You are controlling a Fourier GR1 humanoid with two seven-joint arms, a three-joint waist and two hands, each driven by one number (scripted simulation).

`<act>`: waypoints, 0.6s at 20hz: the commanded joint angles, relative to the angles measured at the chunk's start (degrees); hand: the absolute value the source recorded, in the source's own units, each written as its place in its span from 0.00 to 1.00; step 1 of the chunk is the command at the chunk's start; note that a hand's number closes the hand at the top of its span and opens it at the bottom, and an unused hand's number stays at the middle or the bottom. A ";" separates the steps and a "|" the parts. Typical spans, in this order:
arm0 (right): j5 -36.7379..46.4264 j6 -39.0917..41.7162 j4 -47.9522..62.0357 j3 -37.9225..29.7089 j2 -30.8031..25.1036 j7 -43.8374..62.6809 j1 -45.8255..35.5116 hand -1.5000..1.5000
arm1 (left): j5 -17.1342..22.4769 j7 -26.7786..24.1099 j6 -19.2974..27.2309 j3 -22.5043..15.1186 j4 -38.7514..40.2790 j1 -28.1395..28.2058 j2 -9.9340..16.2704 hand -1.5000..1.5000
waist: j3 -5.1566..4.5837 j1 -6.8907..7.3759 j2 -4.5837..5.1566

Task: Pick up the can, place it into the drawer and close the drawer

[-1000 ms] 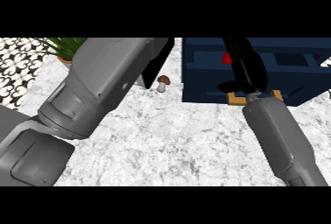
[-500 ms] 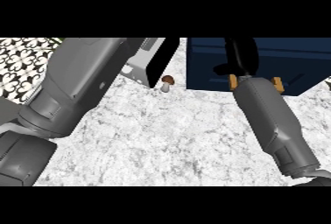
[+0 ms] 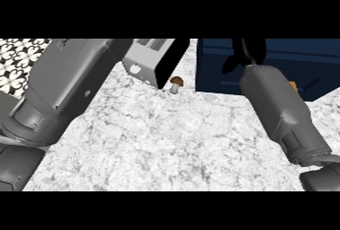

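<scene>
Up at the top right of the frame sits the dark blue drawer (image 3: 219,67), with the right hand (image 3: 244,54) over it, fingers pointing forward close together. Can't tell what the left one's doing, and no can is showing anywhere. Small brown mushroom (image 3: 176,83) stands on the marble counter (image 3: 172,143), just left of the drawer.

table (image 3: 166,143): white-grey marble top, mostly bare | little brown-capped mushroom (image 3: 176,83) standing upright near the far edge | grey box-shaped thing (image 3: 154,60) just left of it | dark blue cabinet (image 3: 279,67) at the far right corner
</scene>
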 commanded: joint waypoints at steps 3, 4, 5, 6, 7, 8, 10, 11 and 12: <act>-1.83 -1.55 3.10 -2.92 -0.42 -1.36 -6.68 0.00 | -0.42 2.18 -0.28 -1.04 -5.16 3.92 1.13 0.00 | -0.17 0.77 -0.02; -4.10 -0.16 2.47 -4.77 -2.14 -3.40 -7.07 0.00 | -0.49 2.06 -1.11 -1.18 -6.41 4.35 2.32 0.00 | -0.14 1.52 -0.06; -3.85 -0.82 3.04 -4.67 0.10 -1.58 -7.46 0.00 | -0.25 3.25 -0.87 -1.11 -7.62 4.73 2.68 0.00 | -0.17 1.75 -0.30; -5.26 -1.57 2.37 -5.53 2.25 -2.88 -7.61 0.00 | -0.67 2.67 -0.24 -1.12 -7.70 3.93 2.39 0.00 | -0.11 1.43 -0.04; -7.66 -0.53 0.64 -7.18 1.01 -6.62 -7.69 0.00 | -0.06 1.67 -1.96 -1.00 -8.61 6.87 3.11 0.00 | -0.10 1.56 -0.23; -7.15 0.17 1.64 -6.99 1.23 -6.20 -9.01 0.00 | -0.25 1.14 -2.03 -0.56 -8.20 6.93 3.82 0.00 | -0.13 0.97 0.17; -7.86 -0.46 2.43 -7.91 2.05 -6.82 -8.58 0.00 | 0.20 1.47 -2.69 -0.16 -10.00 8.37 4.96 0.00 | -0.15 1.25 0.08; -7.59 -0.94 2.94 -7.87 2.05 -7.38 -8.01 0.00 | -0.41 3.18 -1.13 -1.12 -11.93 7.96 4.28 0.00 | -0.12 1.24 -0.35; -8.83 1.14 2.74 -8.93 0.35 -9.32 -8.72 0.00 | -0.07 3.55 -2.65 -1.20 -12.58 9.64 5.33 0.00 | -0.13 1.01 -0.40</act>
